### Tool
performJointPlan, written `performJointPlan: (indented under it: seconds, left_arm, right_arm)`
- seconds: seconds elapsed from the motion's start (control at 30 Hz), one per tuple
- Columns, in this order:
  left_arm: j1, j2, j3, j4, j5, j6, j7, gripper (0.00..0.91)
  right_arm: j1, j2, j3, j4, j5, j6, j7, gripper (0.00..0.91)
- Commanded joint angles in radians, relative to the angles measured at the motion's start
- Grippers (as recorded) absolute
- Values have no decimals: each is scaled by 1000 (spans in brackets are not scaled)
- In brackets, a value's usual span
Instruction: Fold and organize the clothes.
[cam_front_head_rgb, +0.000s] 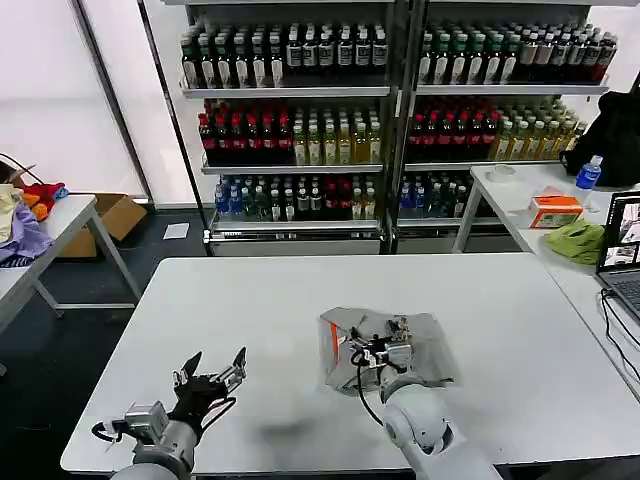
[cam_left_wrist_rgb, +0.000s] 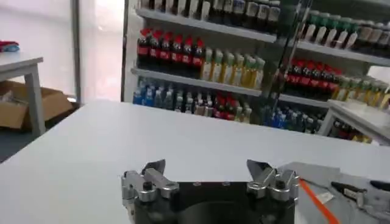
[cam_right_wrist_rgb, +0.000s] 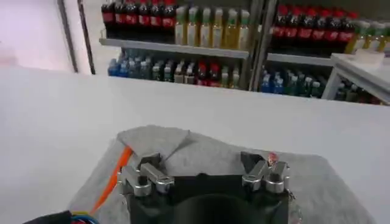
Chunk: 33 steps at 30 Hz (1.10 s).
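The clothes, one light grey T-shirt (cam_front_head_rgb: 425, 345), lie folded into a small rumpled packet on the white table (cam_front_head_rgb: 250, 300), right of its middle. My right gripper (cam_front_head_rgb: 380, 348) is down on the packet near its middle, open, with nothing between its fingers. In the right wrist view the grey T-shirt (cam_right_wrist_rgb: 317, 182) spreads under the open right gripper (cam_right_wrist_rgb: 201, 159), one folded corner just past the fingertips. My left gripper (cam_front_head_rgb: 212, 370) is open above bare table near the front left edge, well apart from the shirt. In the left wrist view the left gripper (cam_left_wrist_rgb: 206, 165) is empty, and the shirt's edge (cam_left_wrist_rgb: 314, 173) shows off to one side.
Shelves of bottles (cam_front_head_rgb: 300, 120) line the back wall. A side table at the left holds lavender, orange and red garments (cam_front_head_rgb: 25, 215), with a cardboard box (cam_front_head_rgb: 115, 215) behind it. The right table carries a lime-green cloth (cam_front_head_rgb: 575, 240), an orange box (cam_front_head_rgb: 555, 210), a bottle (cam_front_head_rgb: 588, 172) and a laptop (cam_front_head_rgb: 622, 250).
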<state>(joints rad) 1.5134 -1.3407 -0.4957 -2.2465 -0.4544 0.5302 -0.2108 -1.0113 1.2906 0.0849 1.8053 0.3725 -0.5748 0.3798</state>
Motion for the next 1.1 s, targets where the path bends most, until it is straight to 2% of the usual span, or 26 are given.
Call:
performJointPlan:
  seconds: [0.03,0.23,0.43,0.7,0.8,1.1]
  left_arm:
    - [6,-3,1,1,0,-2,3,907]
    - [-1,-10,9,10,4,-2,2,907]
    - [-4,-20,15,13,9,-2,3,907]
    - [6,-16,4,4,8,-5,4,907]
    - [5,-14,2,-5,7,-3,4,907]
    - [3,-9,2,-12,21,-20,5,907]
  right_arm:
    - [-73,-10,54,145,-4,-3,10,907]
    - [-141,-77,92,164,8,-3,-8,907]
    - [-139,-62,69,93,57,-4,6,907]
    - [-126,-48,47,56,72,-5,13,907]
    - [-122,-54,48,71,89,-5,23,907]
    - [-131,-116,150,227,165,-6,48,907]
